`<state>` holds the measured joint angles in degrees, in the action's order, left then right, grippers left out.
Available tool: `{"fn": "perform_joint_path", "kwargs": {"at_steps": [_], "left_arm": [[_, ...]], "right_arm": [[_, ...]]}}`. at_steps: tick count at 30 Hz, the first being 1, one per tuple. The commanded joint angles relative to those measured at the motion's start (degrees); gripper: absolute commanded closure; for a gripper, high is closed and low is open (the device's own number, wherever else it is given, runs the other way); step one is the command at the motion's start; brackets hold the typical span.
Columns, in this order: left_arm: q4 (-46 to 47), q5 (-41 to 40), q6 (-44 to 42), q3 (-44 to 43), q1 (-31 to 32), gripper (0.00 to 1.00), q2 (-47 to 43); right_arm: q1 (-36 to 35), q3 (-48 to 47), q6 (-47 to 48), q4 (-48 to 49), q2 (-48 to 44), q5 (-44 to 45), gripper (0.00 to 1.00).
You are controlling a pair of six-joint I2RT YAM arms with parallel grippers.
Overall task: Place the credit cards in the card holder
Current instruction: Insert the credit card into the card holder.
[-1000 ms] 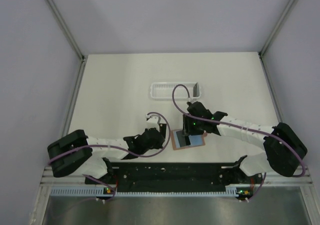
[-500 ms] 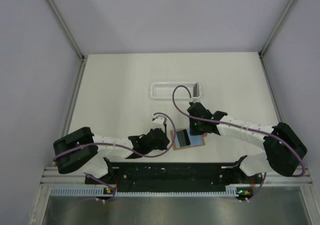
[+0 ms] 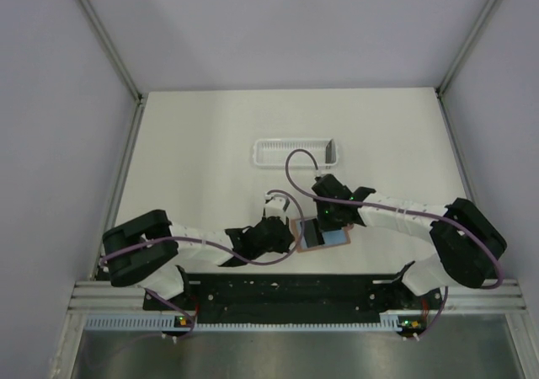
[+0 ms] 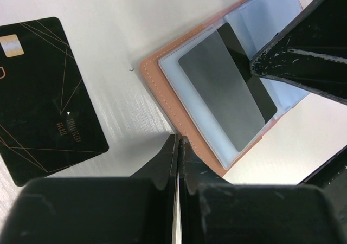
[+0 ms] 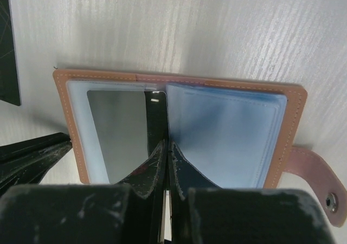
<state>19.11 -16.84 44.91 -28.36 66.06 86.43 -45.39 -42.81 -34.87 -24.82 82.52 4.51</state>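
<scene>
The card holder (image 3: 337, 238) lies open near the table's front edge, brown outside with pale blue sleeves (image 5: 227, 130). One black credit card (image 5: 156, 116) sits mostly inside the left sleeve (image 4: 217, 87), and a dark strip of it shows by the fold. My right gripper (image 5: 167, 142) is shut, its tips resting on that strip. The other credit card (image 4: 46, 97) lies flat on the table left of the holder. The left gripper (image 4: 179, 140) is shut and empty, its tips touching the holder's brown left edge (image 4: 157, 84).
A white slatted tray (image 3: 295, 152) stands farther back, mid-table. The holder's snap strap (image 5: 320, 179) sticks out on its right side. Both arms crowd the holder from either side (image 3: 291, 234). Grey walls enclose the table.
The right gripper has shut over the card in the holder. The left arm has swung right until its shut tips reached the holder's left edge.
</scene>
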Motion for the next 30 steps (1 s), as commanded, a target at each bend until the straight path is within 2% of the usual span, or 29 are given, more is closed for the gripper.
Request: {"fn": "perform_joint_path", "kwargs": {"at_steps": [1,10,15,20,25,30], "left_arm": [[-2.9,1.4,-0.3,-0.2,0.3,1.00,2.0],[-3.2,1.5,-0.5,-0.6,0.3,1.00,2.6],[-4.3,0.4,-0.7,-0.3,0.3,1.00,1.0],[-8.8,-2.7,-1.0,0.0,0.0,1.00,-5.3],[-15.1,-6.1,-0.3,0.5,-3.6,1.00,-14.5],[-21.0,-7.9,0.3,1.1,-8.6,1.00,-21.1]], "right_arm": [[-0.7,0.0,0.5,3.2,0.6,-4.0,1.00],[-0.6,1.5,0.2,7.6,-0.1,-9.8,1.00],[-0.7,0.8,0.3,4.7,-3.5,-5.8,1.00],[-0.6,0.4,0.7,3.4,-8.9,-2.5,1.00],[-0.7,-2.0,1.4,4.2,-8.4,-3.5,0.78],[-0.6,-6.7,2.1,6.2,-2.7,-4.3,0.74]]}}
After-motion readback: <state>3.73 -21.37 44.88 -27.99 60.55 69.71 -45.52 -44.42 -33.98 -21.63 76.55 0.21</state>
